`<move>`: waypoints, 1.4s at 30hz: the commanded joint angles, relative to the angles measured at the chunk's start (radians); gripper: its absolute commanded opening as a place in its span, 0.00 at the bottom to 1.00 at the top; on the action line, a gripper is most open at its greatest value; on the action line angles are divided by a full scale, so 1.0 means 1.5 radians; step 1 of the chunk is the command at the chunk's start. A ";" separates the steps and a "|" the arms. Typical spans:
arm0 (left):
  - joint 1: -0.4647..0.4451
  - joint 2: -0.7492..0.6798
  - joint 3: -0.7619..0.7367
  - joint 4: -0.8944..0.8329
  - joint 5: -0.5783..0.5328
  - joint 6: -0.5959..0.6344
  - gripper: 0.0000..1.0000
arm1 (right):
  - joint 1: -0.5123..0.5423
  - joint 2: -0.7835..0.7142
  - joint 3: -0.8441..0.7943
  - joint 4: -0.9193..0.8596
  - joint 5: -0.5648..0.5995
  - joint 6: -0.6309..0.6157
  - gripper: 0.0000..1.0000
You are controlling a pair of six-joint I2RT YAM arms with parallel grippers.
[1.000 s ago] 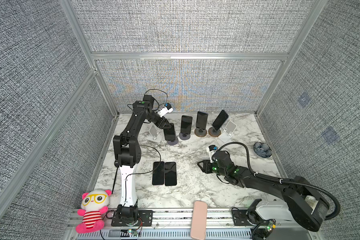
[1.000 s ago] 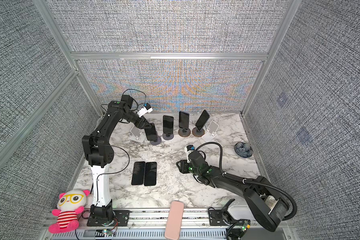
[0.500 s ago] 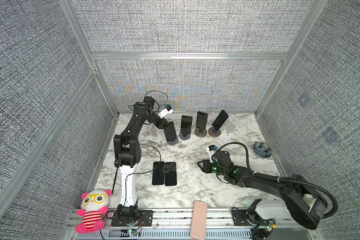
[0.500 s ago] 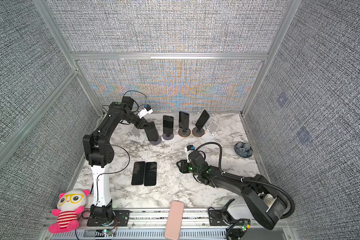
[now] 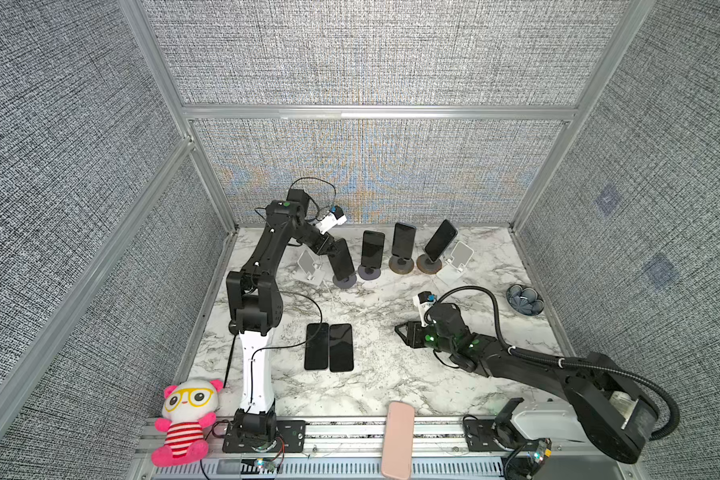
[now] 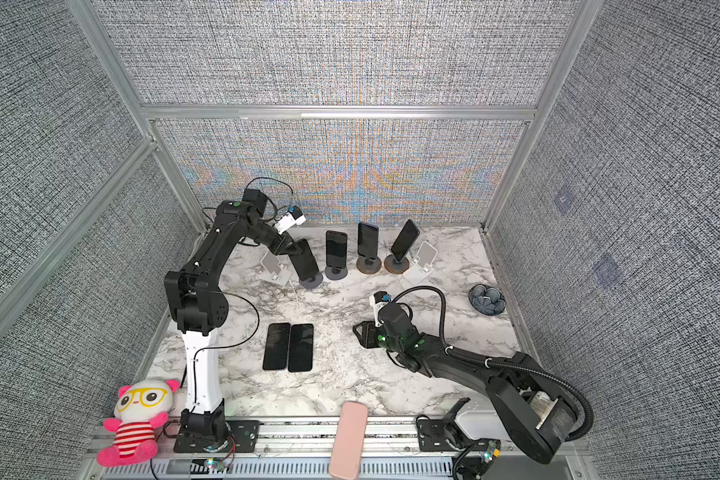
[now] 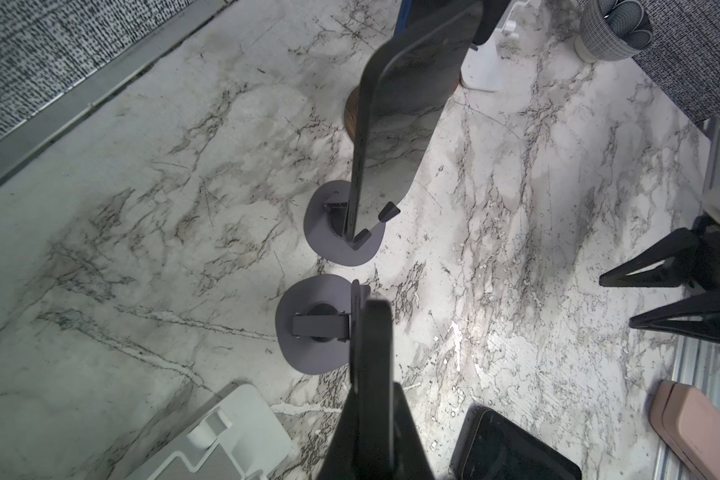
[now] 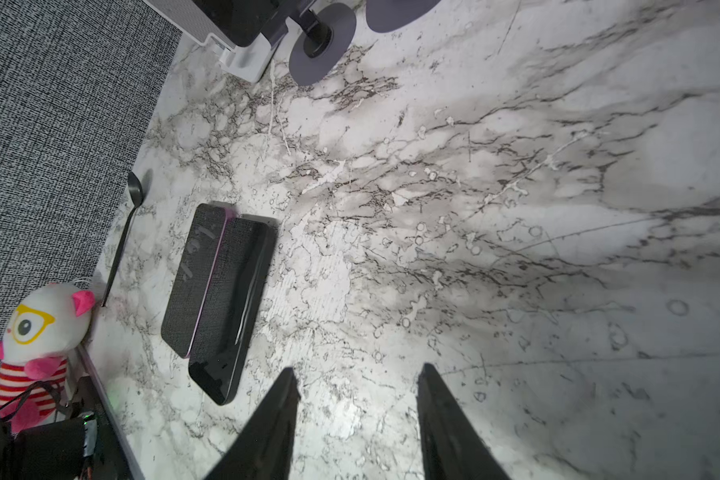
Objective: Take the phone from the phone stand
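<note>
Both top views show a dark phone (image 5: pixel 342 261) (image 6: pixel 307 261) leaning on the leftmost round grey phone stand (image 5: pixel 344 282) (image 6: pixel 311 281), in the row at the back of the table. My left gripper (image 5: pixel 329 248) (image 6: pixel 294 249) is shut on its upper part. In the left wrist view the phone (image 7: pixel 371 332) runs edge-on between the closed fingers (image 7: pixel 404 415), its far end down at the stand (image 7: pixel 308 332). My right gripper (image 5: pixel 404 332) (image 8: pixel 356 382) hovers open and empty over bare marble at mid table.
Three more phones stand on stands (image 5: pixel 373 249) (image 5: pixel 404 241) (image 5: pixel 440 240). White stands (image 5: pixel 308 266) (image 5: pixel 454 259) flank the row. Two phones (image 5: pixel 328 347) lie flat at mid table. A dark bowl (image 5: pixel 524 299) sits right, a pink case (image 5: pixel 398 440) on the front rail, a plush toy (image 5: pixel 184 419) front left.
My left gripper has closed onto the top of the phone in the leftmost grey stand. The right arm has barely moved.
</note>
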 commanded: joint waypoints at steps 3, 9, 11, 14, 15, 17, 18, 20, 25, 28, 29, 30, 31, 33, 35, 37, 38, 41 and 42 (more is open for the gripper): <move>0.001 -0.020 0.027 -0.035 0.012 -0.007 0.00 | 0.001 -0.011 0.008 -0.005 0.001 -0.023 0.42; 0.000 -0.084 0.014 -0.040 -0.026 -0.036 0.00 | -0.036 0.017 0.150 -0.222 -0.059 -0.214 0.36; -0.002 -0.109 -0.004 -0.040 -0.021 -0.048 0.00 | -0.041 0.024 0.186 -0.267 -0.066 -0.263 0.36; -0.011 -0.129 -0.013 -0.047 -0.023 -0.092 0.00 | -0.053 0.033 0.224 -0.296 -0.092 -0.298 0.36; -0.019 -0.137 -0.024 -0.041 -0.035 -0.119 0.00 | -0.055 0.036 0.236 -0.302 -0.096 -0.307 0.36; -0.041 -0.161 -0.061 -0.030 -0.052 -0.152 0.00 | -0.061 0.042 0.258 -0.315 -0.097 -0.324 0.36; -0.055 -0.173 -0.081 -0.032 -0.054 -0.159 0.00 | -0.065 0.046 0.269 -0.318 -0.104 -0.335 0.36; -0.076 -0.209 -0.133 -0.026 -0.045 -0.173 0.00 | -0.077 0.046 0.290 -0.329 -0.128 -0.349 0.36; -0.095 -0.305 -0.333 0.086 0.044 -0.201 0.00 | -0.120 0.057 0.361 -0.420 -0.267 -0.409 0.43; -0.119 -0.332 -0.397 0.099 0.083 -0.191 0.00 | -0.134 0.070 0.427 -0.553 -0.319 -0.476 0.54; -0.126 -0.338 -0.413 0.095 0.107 -0.181 0.00 | -0.138 0.066 0.432 -0.568 -0.353 -0.489 0.55; -0.128 -0.343 -0.429 0.090 0.134 -0.166 0.00 | -0.141 0.062 0.434 -0.572 -0.387 -0.498 0.56; -0.131 -0.348 -0.446 0.092 0.167 -0.150 0.00 | -0.145 0.059 0.432 -0.570 -0.414 -0.503 0.58; -0.132 -0.356 -0.479 0.104 0.246 -0.117 0.00 | -0.151 0.062 0.425 -0.549 -0.476 -0.505 0.60; -0.135 -0.359 -0.499 0.113 0.297 -0.090 0.00 | -0.152 0.079 0.435 -0.556 -0.496 -0.518 0.60; -0.140 -0.362 -0.517 0.119 0.328 -0.071 0.00 | -0.153 0.101 0.462 -0.608 -0.513 -0.557 0.60; -0.143 -0.363 -0.523 0.113 0.334 -0.054 0.00 | -0.154 0.109 0.469 -0.620 -0.528 -0.565 0.60; -0.146 -0.362 -0.535 0.097 0.345 -0.019 0.00 | -0.153 0.118 0.458 -0.586 -0.577 -0.559 0.60; -0.147 -0.360 -0.535 0.089 0.347 -0.009 0.00 | -0.153 0.121 0.455 -0.576 -0.591 -0.559 0.60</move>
